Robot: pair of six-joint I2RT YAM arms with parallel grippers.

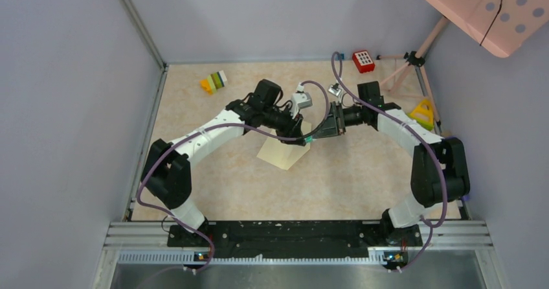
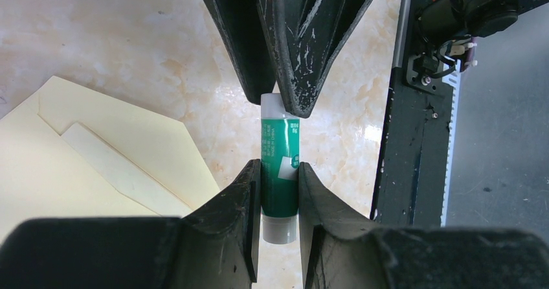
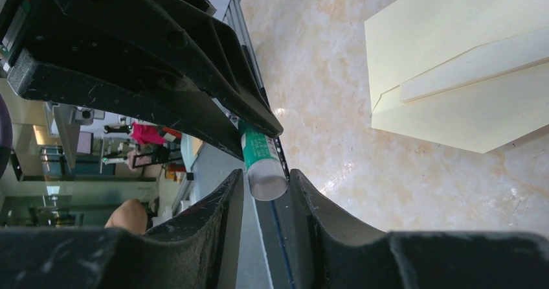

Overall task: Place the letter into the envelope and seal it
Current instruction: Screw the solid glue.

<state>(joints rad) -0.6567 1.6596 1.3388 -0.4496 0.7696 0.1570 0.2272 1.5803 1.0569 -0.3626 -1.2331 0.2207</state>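
A green glue stick [image 2: 279, 166] with a pale end hangs in the air between both arms, above the table. My left gripper [image 2: 278, 170] is shut on its green body. My right gripper [image 3: 267, 175] faces it and is closing its fingers around the white end [image 3: 267, 180]. In the top view the two grippers meet at mid-table, left [image 1: 302, 133] and right [image 1: 327, 126]. The pale yellow envelope [image 1: 283, 151] lies flat just below them with its pointed flap open [image 2: 129, 133]. The letter is hidden.
Coloured blocks [image 1: 213, 81] lie at the back left. A red keypad-like item [image 1: 363, 61] and a tripod [image 1: 411, 65] stand at the back right, and a yellow triangular piece [image 1: 422, 113] by the right wall. A pink dotted board [image 1: 492, 4] overhangs the corner.
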